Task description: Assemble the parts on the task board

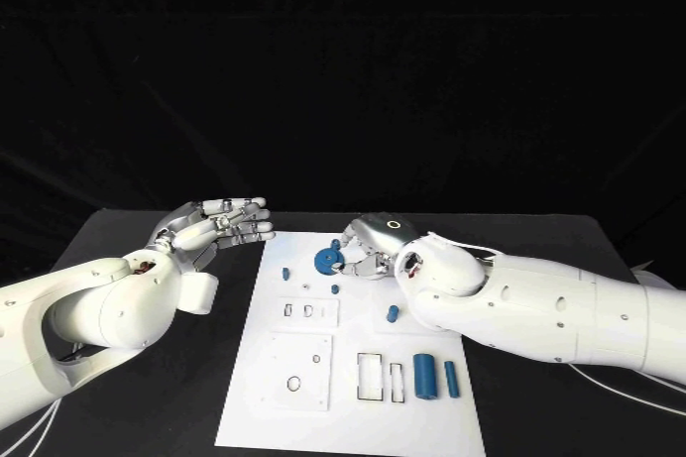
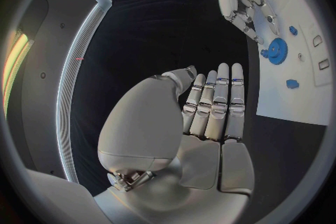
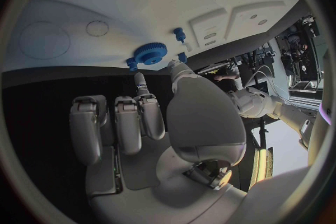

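Black table carries the board [image 1: 307, 388], where the right hand [image 1: 375, 241] hovers by the blue gear [image 1: 327, 258] near its far edge, while the left hand [image 1: 222, 224] hovers with fingers straight, holding nothing.

No text, label, brand or number can be read anywhere. The task board [image 1: 307, 398] carries only plain outlines, slots and small holes, with no lettering that can be made out. The blue parts [image 1: 424, 374] look unmarked, though they may be too small to tell.
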You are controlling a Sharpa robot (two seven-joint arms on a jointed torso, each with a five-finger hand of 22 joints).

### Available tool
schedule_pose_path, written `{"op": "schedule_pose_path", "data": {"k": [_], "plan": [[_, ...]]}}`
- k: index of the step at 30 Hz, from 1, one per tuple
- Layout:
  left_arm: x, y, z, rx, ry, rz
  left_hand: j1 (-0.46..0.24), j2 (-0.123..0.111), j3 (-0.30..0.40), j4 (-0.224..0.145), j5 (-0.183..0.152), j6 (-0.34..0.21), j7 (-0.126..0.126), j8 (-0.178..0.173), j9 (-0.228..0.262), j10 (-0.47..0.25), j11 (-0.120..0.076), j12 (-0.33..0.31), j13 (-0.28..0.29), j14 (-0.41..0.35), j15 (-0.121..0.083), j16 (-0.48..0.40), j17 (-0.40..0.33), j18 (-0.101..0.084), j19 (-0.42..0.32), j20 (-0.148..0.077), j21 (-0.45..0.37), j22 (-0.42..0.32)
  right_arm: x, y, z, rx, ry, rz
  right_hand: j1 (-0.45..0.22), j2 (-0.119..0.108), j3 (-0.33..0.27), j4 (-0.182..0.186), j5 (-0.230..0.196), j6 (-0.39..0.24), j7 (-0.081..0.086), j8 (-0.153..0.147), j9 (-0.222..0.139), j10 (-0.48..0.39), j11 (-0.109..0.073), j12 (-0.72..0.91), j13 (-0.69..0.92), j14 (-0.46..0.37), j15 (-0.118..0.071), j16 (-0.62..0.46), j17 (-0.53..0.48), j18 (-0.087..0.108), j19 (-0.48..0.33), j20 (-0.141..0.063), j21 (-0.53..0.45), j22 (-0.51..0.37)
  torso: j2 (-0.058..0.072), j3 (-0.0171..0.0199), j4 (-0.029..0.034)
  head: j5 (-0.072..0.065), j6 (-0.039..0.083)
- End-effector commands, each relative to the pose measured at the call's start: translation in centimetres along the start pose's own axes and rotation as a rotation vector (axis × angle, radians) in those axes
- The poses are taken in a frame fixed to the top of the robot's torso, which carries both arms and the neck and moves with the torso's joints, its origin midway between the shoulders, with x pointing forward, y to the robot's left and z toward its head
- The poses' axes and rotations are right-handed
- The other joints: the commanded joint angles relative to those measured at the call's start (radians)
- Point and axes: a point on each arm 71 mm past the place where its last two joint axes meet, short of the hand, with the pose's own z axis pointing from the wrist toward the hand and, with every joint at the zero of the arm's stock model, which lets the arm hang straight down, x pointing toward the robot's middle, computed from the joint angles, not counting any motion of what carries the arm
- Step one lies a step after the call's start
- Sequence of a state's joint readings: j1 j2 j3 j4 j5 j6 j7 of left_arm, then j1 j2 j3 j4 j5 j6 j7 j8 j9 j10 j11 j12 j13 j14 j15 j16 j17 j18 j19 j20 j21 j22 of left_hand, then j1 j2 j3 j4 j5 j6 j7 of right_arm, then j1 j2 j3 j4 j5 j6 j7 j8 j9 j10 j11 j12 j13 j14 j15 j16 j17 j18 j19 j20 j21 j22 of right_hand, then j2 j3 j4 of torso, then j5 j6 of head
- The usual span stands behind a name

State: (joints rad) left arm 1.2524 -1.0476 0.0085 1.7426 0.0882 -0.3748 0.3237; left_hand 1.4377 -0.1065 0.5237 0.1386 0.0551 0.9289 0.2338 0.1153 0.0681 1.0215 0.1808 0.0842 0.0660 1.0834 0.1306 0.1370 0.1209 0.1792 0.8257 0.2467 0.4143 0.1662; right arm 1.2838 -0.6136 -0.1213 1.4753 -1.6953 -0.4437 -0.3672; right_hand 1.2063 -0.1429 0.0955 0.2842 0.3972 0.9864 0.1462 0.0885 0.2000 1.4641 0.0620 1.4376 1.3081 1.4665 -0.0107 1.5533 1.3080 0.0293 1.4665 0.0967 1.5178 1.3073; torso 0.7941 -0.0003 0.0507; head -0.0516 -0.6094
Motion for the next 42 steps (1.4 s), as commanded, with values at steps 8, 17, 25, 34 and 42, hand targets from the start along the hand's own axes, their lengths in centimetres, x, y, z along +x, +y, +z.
{"op": "schedule_pose_path", "data": {"k": [8,17,25,34,42], "plan": [[-0.1,0.0,0.2,0.002,0.017,-0.005,-0.013,0.002,0.007,-0.001,-0.001,0.000,0.011,-0.001,0.000,0.000,0.004,-0.007,-0.001,-0.001,0.003,0.004,0.002,0.001,-0.008,0.004,0.005,0.001,-3.6,-4.5,-4.0,-0.033,-0.069,0.210,0.090,-0.012,0.014,-0.007,-0.064,-0.006,0.004,-0.022,-0.009,-0.025,0.005,-0.042,0.088,0.082,0.006,-0.023,0.174,0.008,0.001,0.009,-0.059,0.150,-0.011,0.0065,-0.0260,-0.023,0.009],[-0.1,0.1,0.5,0.003,0.019,0.000,-0.013,0.002,0.007,-0.001,-0.001,0.000,0.011,-0.001,0.000,0.000,0.004,-0.007,-0.001,-0.001,0.003,0.004,0.002,0.001,-0.008,0.004,0.005,0.001,-3.7,-10.0,-7.2,0.022,-0.029,0.284,0.157,-0.015,0.012,-0.022,-0.108,-0.005,0.005,-0.023,-0.014,-0.029,0.005,-0.046,0.085,0.084,0.007,-0.021,0.181,0.008,0.001,0.009,-0.065,0.149,-0.020,0.0141,-0.0481,-0.038,0.008],[-0.2,0.1,0.6,0.007,0.023,0.006,-0.015,0.001,0.008,-0.001,-0.001,-0.001,0.012,-0.001,0.000,-0.001,0.005,-0.007,-0.001,-0.001,0.003,0.005,0.002,0.001,-0.008,0.004,0.006,0.001,-2.6,-13.4,-8.9,0.068,0.001,0.269,0.175,-0.024,0.001,-0.028,-0.132,-0.005,0.005,-0.024,-0.016,-0.030,0.005,-0.047,0.083,0.085,0.007,-0.019,0.186,0.008,0.002,0.009,-0.065,0.150,-0.023,0.0199,-0.0503,-0.041,0.002],[-0.4,0.1,0.6,0.007,0.020,0.008,-0.016,0.001,0.008,-0.001,-0.002,-0.001,0.012,-0.001,0.000,-0.001,0.005,-0.007,-0.001,-0.001,0.003,0.005,0.002,0.001,-0.009,0.004,0.006,0.001,-0.9,-15.4,-9.0,0.117,0.032,0.252,0.187,-0.026,-0.003,-0.032,-0.130,-0.010,0.006,-0.025,-0.018,-0.031,0.006,-0.049,0.082,0.086,0.007,-0.018,0.189,0.008,0.002,0.009,-0.067,0.150,-0.020,0.0215,-0.0443,-0.040,0.000],[-0.5,0.1,0.5,0.007,0.020,0.008,-0.016,0.001,0.008,-0.001,-0.002,-0.001,0.012,-0.001,0.000,-0.001,0.005,-0.007,-0.001,-0.001,0.003,0.005,0.002,0.001,-0.009,0.004,0.006,0.001,0.1,-15.8,-8.2,0.137,0.043,0.241,0.199,-0.019,-0.003,-0.034,-0.119,-0.013,0.007,-0.024,-0.020,-0.028,0.007,-0.044,0.086,0.087,0.008,-0.016,0.194,0.007,0.006,0.010,-0.062,0.155,-0.018,0.0215,-0.0414,-0.035,-0.008]]}}
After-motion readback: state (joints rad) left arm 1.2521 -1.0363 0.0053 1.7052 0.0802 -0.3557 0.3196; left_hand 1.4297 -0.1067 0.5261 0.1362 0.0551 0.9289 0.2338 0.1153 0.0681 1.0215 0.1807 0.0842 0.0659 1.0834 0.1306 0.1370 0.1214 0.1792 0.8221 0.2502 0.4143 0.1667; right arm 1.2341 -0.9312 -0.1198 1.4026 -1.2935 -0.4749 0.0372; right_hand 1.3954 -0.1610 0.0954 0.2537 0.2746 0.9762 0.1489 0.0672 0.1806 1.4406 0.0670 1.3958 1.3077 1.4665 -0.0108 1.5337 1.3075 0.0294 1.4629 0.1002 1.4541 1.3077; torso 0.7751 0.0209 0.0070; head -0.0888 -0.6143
